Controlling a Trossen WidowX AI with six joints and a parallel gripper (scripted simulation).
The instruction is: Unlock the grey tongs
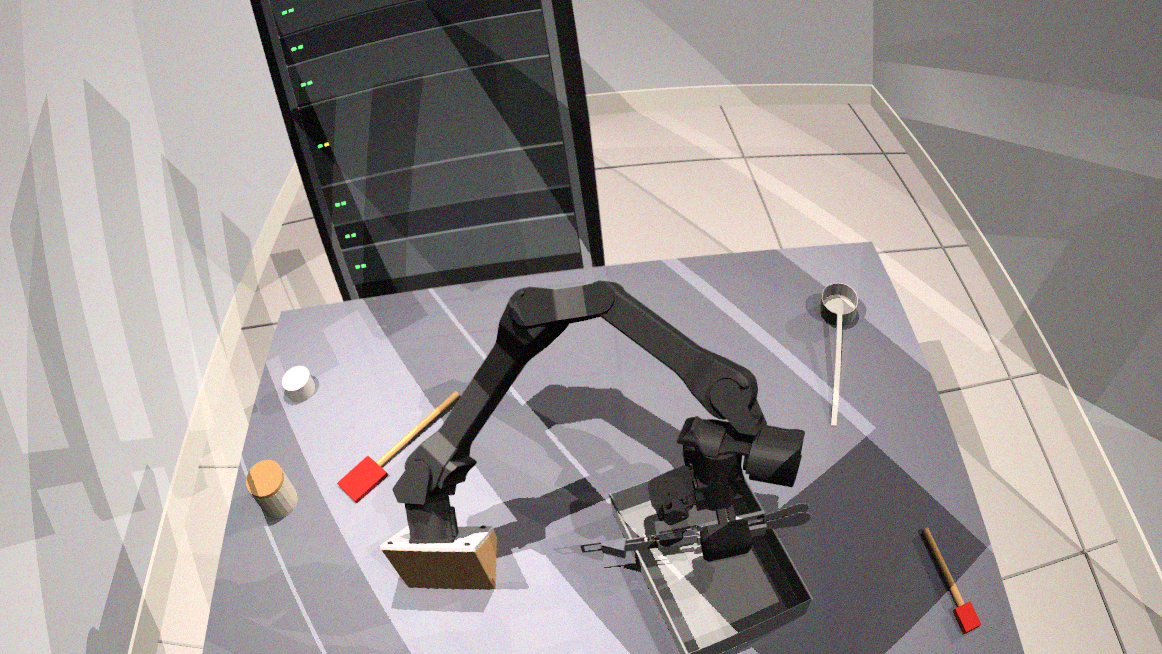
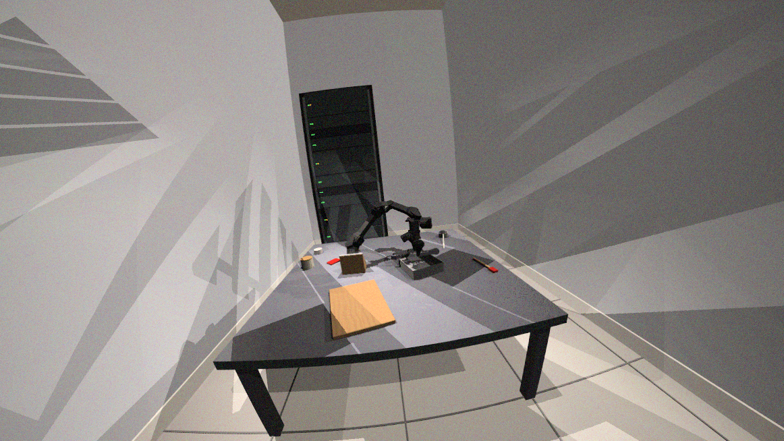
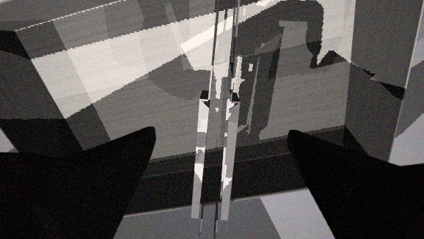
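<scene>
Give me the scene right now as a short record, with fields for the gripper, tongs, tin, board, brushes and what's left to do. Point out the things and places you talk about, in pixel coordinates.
gripper: open around the tongs, holding nothing (image 1: 696, 542) (image 3: 221, 133)
tongs: grey, resting across the roasting tin, both ends past its rim (image 1: 638, 542) (image 3: 230, 157)
roasting tin: on the table, beneath the gripper (image 1: 787, 602) (image 2: 421, 272)
wooden board: flat near the table edge in the exterior view, tongs not on it (image 2: 359, 307)
brushes: two, red heads, wooden handles (image 1: 362, 479) (image 1: 966, 617)
remaining: grasp, unlock, lay open on board
</scene>
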